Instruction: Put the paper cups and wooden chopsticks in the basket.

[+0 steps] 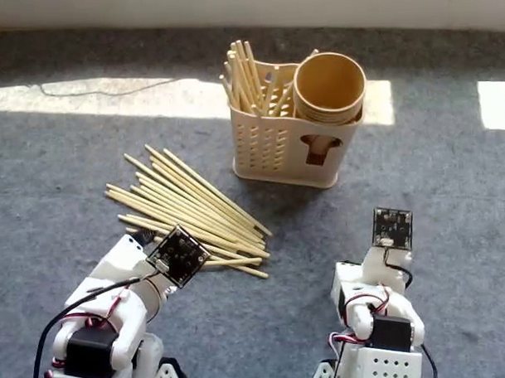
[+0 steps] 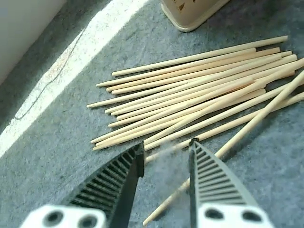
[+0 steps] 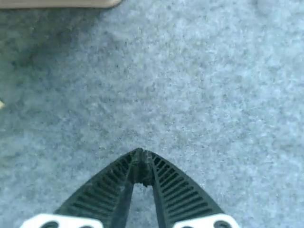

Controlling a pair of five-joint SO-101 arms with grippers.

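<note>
Chopsticks (image 2: 190, 97) lie fanned just beyond my open left claw (image 2: 166, 144), 1 reaching between its tips; my right claw (image 3: 141, 156) is closed, empty.

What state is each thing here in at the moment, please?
basket: upright, partly filled
paper cups: stacked, upright in the basket
standing chopsticks: upright in the basket
loose chopsticks: lying piled on the carpet
left gripper: open, at the loose chopsticks
right gripper: shut, empty

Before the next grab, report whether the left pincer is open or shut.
Open. The left pincer has its tips apart, over the loose chopsticks.
</note>
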